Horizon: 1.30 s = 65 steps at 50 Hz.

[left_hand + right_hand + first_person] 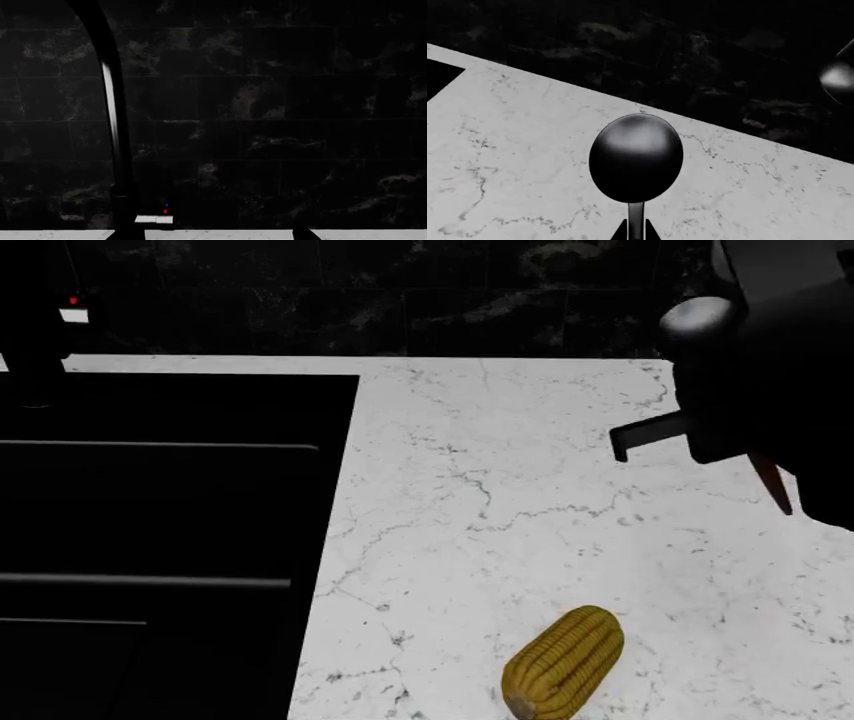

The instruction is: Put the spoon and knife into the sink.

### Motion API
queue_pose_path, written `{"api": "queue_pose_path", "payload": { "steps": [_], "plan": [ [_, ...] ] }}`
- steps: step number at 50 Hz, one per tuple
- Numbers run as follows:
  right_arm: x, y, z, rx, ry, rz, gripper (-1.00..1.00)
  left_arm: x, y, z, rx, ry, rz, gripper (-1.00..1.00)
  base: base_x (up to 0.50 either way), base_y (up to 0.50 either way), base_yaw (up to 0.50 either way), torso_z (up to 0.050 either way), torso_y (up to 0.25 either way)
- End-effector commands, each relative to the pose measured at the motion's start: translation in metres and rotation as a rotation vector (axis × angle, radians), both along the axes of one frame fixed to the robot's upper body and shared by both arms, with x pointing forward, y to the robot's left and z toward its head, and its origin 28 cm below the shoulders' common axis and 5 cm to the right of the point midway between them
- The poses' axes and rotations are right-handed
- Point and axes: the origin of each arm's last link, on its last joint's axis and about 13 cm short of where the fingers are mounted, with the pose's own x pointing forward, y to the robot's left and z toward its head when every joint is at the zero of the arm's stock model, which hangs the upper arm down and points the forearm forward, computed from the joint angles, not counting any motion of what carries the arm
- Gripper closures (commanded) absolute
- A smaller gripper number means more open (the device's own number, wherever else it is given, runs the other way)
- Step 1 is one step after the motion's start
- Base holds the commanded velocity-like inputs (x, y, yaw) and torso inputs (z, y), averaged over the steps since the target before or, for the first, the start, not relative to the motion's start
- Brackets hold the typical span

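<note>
Low end of the spoon's handle hid by right jaws.

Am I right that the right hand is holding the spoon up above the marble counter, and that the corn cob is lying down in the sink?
Not quite. The right hand does hold the spoon above the marble counter, as the right wrist view shows. But the corn cob lies on the counter, to the right of the sink, not in it; the head view shows this.
</note>
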Motion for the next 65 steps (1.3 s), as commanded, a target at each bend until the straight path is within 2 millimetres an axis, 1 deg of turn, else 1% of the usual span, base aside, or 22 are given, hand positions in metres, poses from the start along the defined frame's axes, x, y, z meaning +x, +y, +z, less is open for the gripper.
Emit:
{"api": "queue_pose_path", "payload": {
  "steps": [1,2,3,6,7,9,11,16,20,27,33,35,46,52,55,58,65],
  "plan": [
    [0.004,0.052,0.072,-0.080,-0.139,0.195,1.00,0.000,0.002,0.002,-0.031,-0.005,0.007,-1.00,0.00,0.00,0.00,0.000,0.000],
    [0.004,0.052,0.072,-0.080,-0.139,0.195,1.00,0.000,0.002,0.002,-0.031,-0.005,0.007,-1.00,0.00,0.00,0.00,0.000,0.000],
    [0.009,0.063,0.074,-0.052,-0.152,0.247,1.00,0.000,0.003,0.002,-0.029,-0.005,0.008,-1.00,0.00,0.00,0.00,0.000,0.000],
    [0.015,0.077,0.075,-0.028,-0.166,0.311,1.00,-0.001,0.002,0.003,-0.029,-0.007,0.009,-1.00,0.00,0.00,0.00,0.000,0.000],
    [0.017,0.086,0.076,-0.012,-0.171,0.357,1.00,0.000,0.002,0.004,-0.029,-0.008,0.006,-1.00,0.00,0.00,0.00,0.000,0.000],
    [0.020,0.094,0.077,0.023,-0.182,0.393,1.00,0.000,0.001,0.005,-0.029,-0.010,0.001,-1.00,0.00,0.00,0.00,0.000,0.000],
    [0.024,0.109,0.075,0.067,-0.197,0.460,1.00,0.000,0.000,0.005,-0.027,-0.011,-0.002,-1.00,0.00,0.00,0.00,0.000,0.000],
    [0.029,0.127,0.072,0.146,-0.206,0.527,1.00,0.000,0.000,0.006,-0.028,-0.013,-0.003,-1.00,0.00,0.00,0.00,0.000,0.000],
    [0.034,0.140,0.063,0.199,-0.192,0.565,1.00,-0.001,0.001,0.006,-0.033,-0.014,-0.003,-1.00,0.00,0.00,0.00,0.000,0.000],
    [0.040,0.168,0.035,0.300,-0.156,0.659,1.00,-0.002,0.001,0.006,-0.035,-0.017,-0.007,-1.00,0.00,0.00,0.00,0.000,0.000],
    [0.042,0.186,0.020,0.321,-0.115,0.704,1.00,-0.002,0.002,0.005,-0.040,-0.017,-0.006,-1.00,0.00,0.00,0.00,0.000,0.000],
    [0.042,0.194,0.011,0.313,-0.091,0.733,1.00,-0.001,0.002,0.006,-0.042,-0.018,-0.007,-1.00,0.00,0.00,0.00,0.000,0.000],
    [0.043,0.208,-0.029,0.267,0.016,0.766,1.00,0.001,0.003,0.004,-0.044,-0.015,-0.012,-1.00,0.00,0.00,0.00,0.000,0.000],
    [0.044,0.209,-0.041,0.255,0.042,0.776,1.00,0.001,0.003,0.005,-0.044,-0.015,-0.008,-1.00,0.00,0.00,0.00,0.000,0.000],
    [0.041,0.214,-0.048,0.211,0.063,0.799,1.00,0.001,0.002,0.005,-0.043,-0.015,-0.009,-1.00,0.00,0.00,0.00,0.000,0.000],
    [0.036,0.220,-0.055,0.197,0.087,0.828,1.00,0.002,0.002,0.004,-0.043,-0.013,-0.011,-1.00,0.00,0.00,0.00,0.000,0.000],
    [0.033,0.228,-0.069,0.171,0.121,0.857,1.00,0.000,0.002,0.004,-0.042,-0.015,-0.012,-1.00,0.00,0.00,0.00,0.000,0.000]
  ]
}}
